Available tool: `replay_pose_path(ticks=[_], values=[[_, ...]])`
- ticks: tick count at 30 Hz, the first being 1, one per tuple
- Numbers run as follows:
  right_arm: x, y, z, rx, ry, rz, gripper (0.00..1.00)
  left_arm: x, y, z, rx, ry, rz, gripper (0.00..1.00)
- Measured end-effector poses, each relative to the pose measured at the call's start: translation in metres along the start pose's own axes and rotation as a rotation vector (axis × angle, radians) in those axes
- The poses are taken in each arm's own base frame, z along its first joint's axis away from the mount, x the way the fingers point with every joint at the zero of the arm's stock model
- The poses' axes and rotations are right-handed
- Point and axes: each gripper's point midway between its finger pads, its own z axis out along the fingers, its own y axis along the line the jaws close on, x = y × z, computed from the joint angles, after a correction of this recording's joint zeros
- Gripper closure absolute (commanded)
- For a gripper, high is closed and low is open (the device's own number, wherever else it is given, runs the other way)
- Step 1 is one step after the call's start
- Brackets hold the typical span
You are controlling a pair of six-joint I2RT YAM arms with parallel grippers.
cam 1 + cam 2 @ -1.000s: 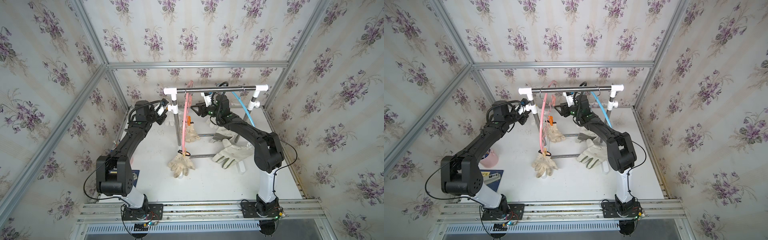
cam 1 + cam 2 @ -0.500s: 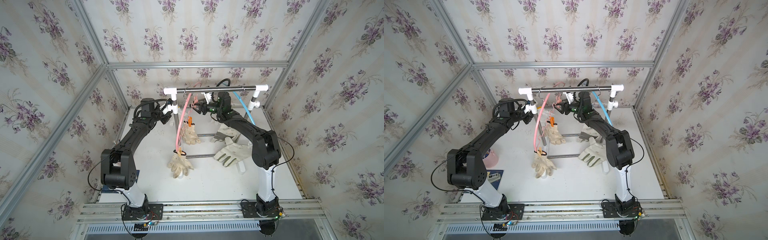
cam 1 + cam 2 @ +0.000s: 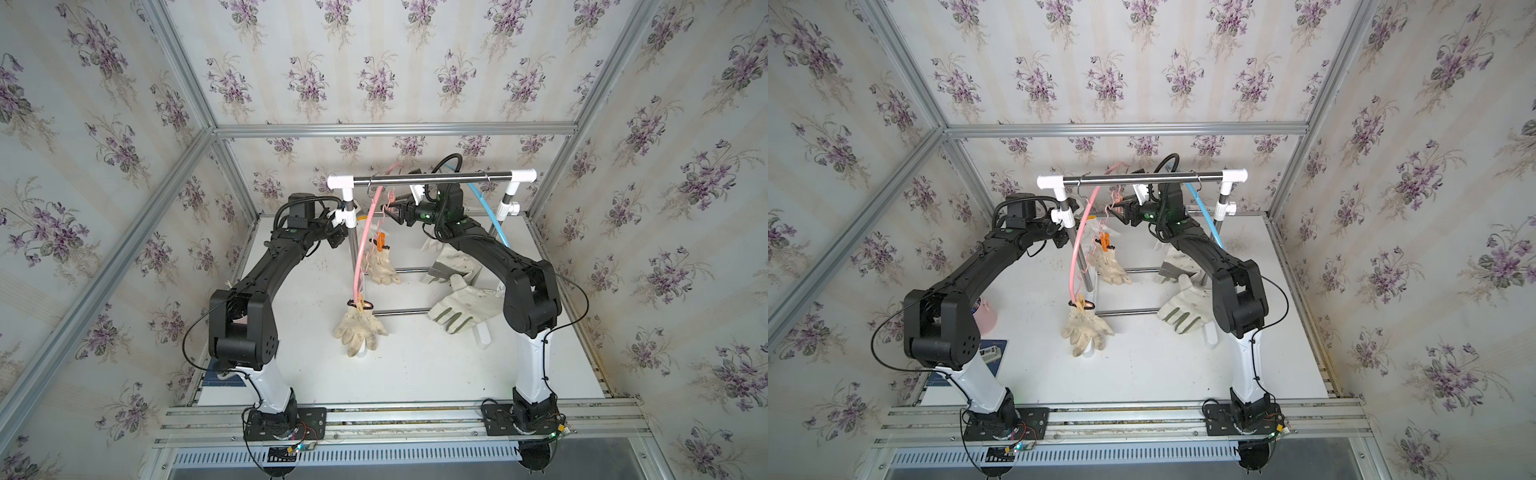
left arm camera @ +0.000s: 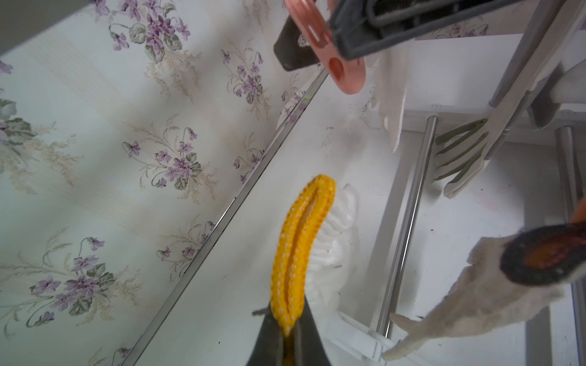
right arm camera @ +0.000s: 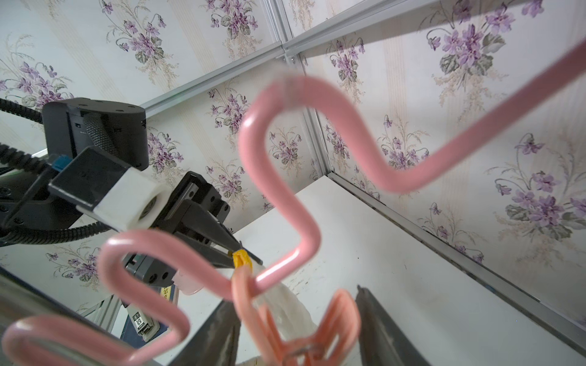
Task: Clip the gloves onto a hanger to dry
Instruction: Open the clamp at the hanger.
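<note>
Glove (image 4: pixel 339 228) mostly behind its yellow cuff (image 4: pixel 277 269)

the glove (image 4: pixel 301 240) sits in the left gripper (image 4: pixel 287 331), straight ahead of the right gripper (image 5: pixel 295 317); a clip (image 5: pixel 344 317) on the hanger (image 5: pixel 402 182) sits between that gripper's jaws, just before the glove.

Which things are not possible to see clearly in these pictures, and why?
Right wrist view: pink clip, one end cut off by the picture edge.
Both top views: far canvas glove, partly hidden under the right arm.
Left wrist view: orange clip, blurred, cut by the edge.
</note>
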Motion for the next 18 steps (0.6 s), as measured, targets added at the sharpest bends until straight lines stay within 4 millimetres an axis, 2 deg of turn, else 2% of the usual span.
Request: replay_pose_path(ticks=[4,12,18], values=[[0.0,-0.002,-0.001,0.004,0.002,0.003,0.43,-0.003,-0.009,0.009,0.039,-0.014,0.014,1.0],[-0.002,-0.01,-0.006,0.019,-0.004,0.005,0.45,-0.004,-0.013,0.017,0.063,-0.023,0.026,1.0],[-0.006,-0.005,-0.007,-0.01,-0.014,-0.003,0.46,-0.007,-0.013,0.022,0.069,-0.03,0.053,1.0]])
